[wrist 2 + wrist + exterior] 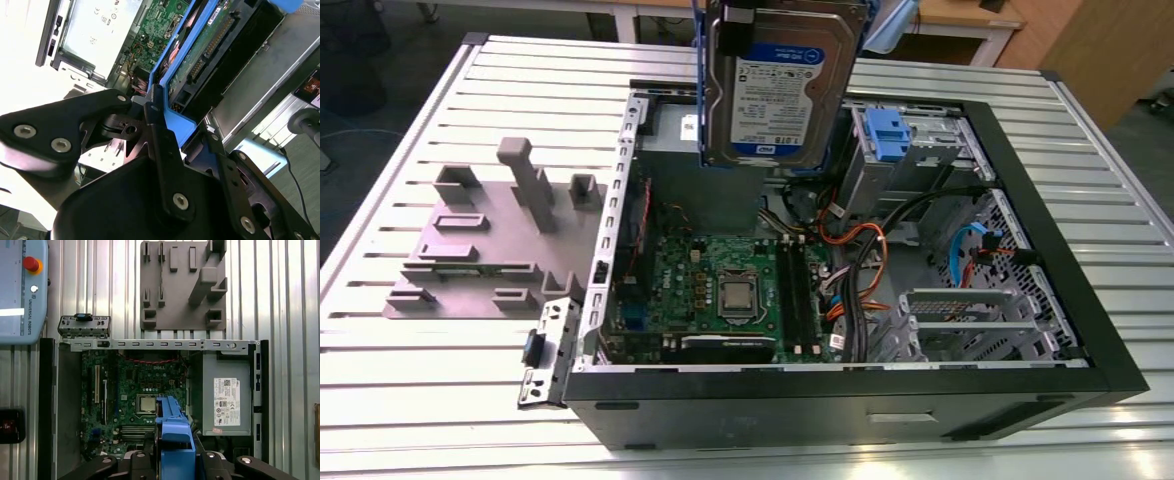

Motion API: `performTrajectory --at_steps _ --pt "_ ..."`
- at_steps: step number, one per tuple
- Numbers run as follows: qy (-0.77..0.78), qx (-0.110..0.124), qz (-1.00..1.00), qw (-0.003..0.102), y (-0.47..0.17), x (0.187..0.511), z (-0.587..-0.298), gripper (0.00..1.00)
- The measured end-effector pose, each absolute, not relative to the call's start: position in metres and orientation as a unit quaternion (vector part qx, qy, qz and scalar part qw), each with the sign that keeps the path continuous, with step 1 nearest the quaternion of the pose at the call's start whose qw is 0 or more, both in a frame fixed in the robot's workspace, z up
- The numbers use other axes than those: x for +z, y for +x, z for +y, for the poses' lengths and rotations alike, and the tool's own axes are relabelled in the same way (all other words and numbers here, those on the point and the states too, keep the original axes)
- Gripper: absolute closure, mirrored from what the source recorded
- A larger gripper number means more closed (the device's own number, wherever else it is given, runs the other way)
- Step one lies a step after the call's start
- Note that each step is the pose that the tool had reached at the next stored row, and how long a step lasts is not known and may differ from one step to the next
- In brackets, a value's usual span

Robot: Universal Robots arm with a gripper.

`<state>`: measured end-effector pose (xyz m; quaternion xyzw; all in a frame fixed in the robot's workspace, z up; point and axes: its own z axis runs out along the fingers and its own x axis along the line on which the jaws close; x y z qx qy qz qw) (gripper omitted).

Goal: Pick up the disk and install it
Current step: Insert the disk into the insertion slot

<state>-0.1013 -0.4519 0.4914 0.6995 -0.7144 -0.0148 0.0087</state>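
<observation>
My claw [172,457] pinching the disk [781,85], upright above the open case [1074,300], grey fixture [480,250] alongside on the surface [400,400]

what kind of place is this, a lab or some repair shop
Most likely a robotics lab workcell: an open computer case sits on a slatted metal table, a grey fixture plate beside it, a teach pendant nearby, and the gripper holds the disk above the case.

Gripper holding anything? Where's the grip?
Yes. The gripper is shut on the disk, clamping the blue carrier rail at its upper end.
</observation>
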Motion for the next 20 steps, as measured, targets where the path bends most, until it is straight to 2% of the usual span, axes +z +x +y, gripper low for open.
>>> performTrajectory --at_steps 20 --pt "0.699 -0.015 -0.714 0.009 -0.0928 0.4914 -0.4519 0.64"
